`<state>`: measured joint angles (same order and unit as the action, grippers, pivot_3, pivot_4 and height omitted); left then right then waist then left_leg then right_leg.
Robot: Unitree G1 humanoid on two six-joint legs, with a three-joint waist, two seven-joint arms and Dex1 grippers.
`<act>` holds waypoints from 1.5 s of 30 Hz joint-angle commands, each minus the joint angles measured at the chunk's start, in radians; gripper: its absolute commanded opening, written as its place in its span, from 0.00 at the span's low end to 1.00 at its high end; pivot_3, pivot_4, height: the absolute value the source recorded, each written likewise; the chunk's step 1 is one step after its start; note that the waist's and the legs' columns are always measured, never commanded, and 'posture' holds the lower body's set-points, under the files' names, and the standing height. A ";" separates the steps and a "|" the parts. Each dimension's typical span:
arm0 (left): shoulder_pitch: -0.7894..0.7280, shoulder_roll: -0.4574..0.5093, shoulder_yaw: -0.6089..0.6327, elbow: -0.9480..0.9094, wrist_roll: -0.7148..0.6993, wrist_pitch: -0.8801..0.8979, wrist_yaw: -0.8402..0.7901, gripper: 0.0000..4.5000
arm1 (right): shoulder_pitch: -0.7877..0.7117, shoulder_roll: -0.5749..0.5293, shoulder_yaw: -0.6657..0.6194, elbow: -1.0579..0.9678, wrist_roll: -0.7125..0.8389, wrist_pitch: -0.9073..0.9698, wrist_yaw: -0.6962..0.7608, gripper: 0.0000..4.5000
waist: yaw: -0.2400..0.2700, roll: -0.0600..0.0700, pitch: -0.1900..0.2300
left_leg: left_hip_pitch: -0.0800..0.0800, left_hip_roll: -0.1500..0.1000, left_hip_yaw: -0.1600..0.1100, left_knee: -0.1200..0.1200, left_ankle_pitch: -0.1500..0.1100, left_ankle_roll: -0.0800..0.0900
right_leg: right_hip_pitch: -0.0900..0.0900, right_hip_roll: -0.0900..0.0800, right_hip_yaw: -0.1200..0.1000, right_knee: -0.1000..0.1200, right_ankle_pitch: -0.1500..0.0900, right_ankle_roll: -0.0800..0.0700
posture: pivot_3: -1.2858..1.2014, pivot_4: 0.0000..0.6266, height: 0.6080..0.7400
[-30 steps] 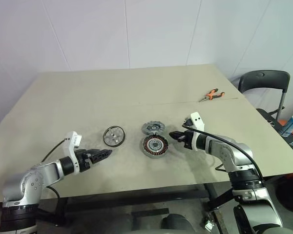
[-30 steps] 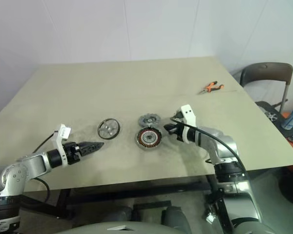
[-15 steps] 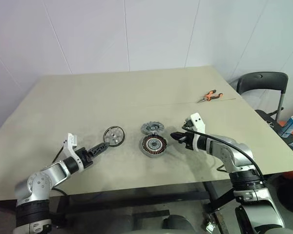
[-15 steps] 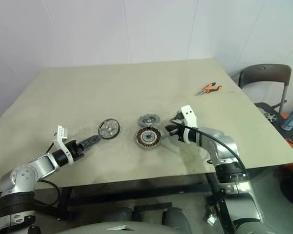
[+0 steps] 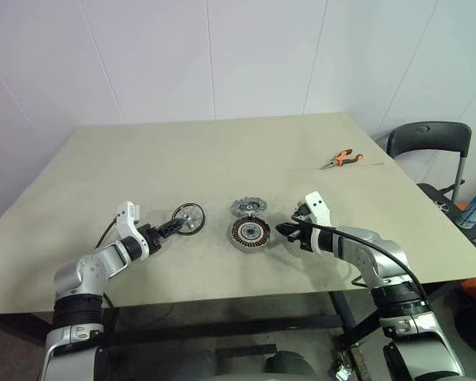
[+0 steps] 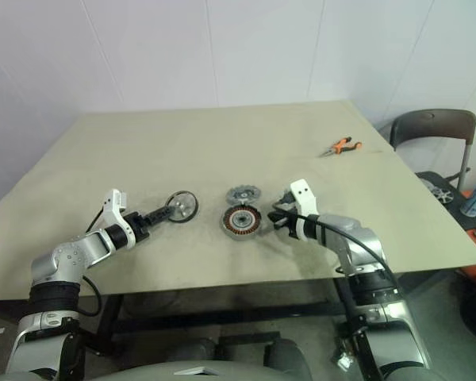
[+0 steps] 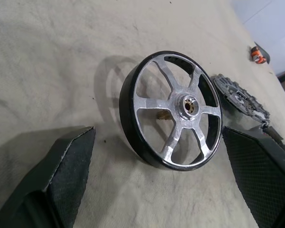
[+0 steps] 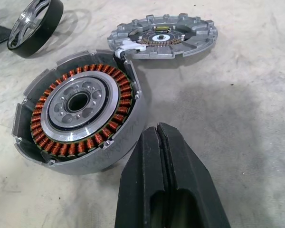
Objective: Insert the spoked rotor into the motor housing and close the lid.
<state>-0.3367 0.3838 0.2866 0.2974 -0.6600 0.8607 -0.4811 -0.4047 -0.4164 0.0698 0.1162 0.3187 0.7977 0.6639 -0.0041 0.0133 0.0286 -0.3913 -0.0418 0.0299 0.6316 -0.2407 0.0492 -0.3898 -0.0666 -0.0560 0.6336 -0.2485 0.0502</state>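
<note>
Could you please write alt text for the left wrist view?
The left gripper's open black fingers flank a spoked silver rotor with a dark rim, tilted on the beige table. The toothed grey lid lies just beyond.

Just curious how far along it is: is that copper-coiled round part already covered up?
No: the motor housing lies open on the table, its copper windings bare, nothing set on top.

— Arms? 
— Silver-grey rounded shells, black bands at the joints, black cable looping along each forearm. 
— Behind each claw? 
— Small white block on the wrist, two dark dots on the right one. 
— Left claw [image 5: 174, 228]? 
— Black, with cross-hatched grip pads [image 7: 71, 175]. 
— Right claw [image 5: 281, 231]? 
— Black too, smooth matt fingers [image 8: 147, 190], rounded backs, narrow seam between.
</note>
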 commanded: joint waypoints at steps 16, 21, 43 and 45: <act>-0.058 -0.147 -0.063 -0.107 -0.008 0.092 0.003 1.00 | -0.007 0.007 0.007 -0.059 -0.013 -0.021 -0.012 0.00 | 0.042 0.000 -0.001 | -0.035 0.000 0.002 0.015 0.000 0.001 | -0.024 -0.001 0.002 -0.004 0.002 0.000 | 0.52 0.00 1.00; -0.052 -0.155 -0.049 -0.098 0.006 0.068 0.024 1.00 | 0.004 -0.001 0.012 -0.065 -0.020 -0.026 -0.001 0.00 | 0.041 0.000 -0.001 | -0.035 0.000 0.002 0.014 0.000 0.001 | -0.023 -0.001 0.002 -0.004 0.001 -0.001 | 0.52 0.00 1.00; -0.103 -0.147 0.007 0.043 0.024 -0.015 0.117 0.40 | -0.005 -0.010 0.030 -0.044 -0.050 -0.041 0.011 0.00 | 0.030 0.000 -0.001 | -0.021 0.003 0.002 0.015 0.000 0.001 | -0.018 -0.001 0.000 -0.004 0.003 0.002 | 0.52 0.00 1.00; -0.101 -0.142 0.010 0.021 0.003 -0.001 0.090 0.40 | -0.007 -0.007 0.033 -0.041 -0.052 -0.042 0.010 0.00 | 0.031 0.000 -0.001 | -0.023 0.003 0.002 0.015 0.000 0.001 | -0.018 -0.001 0.000 -0.005 0.003 0.002 | 0.52 0.00 1.00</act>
<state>-0.4334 0.2234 0.2704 0.3305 -0.6488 0.8480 -0.3865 -0.3892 -0.4212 0.1033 0.0924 0.2677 0.7760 0.6739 0.0269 0.0130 0.0279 -0.4158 -0.0394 0.0322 0.6463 -0.2407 0.0498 -0.4085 -0.0681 -0.0554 0.6287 -0.2456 0.0522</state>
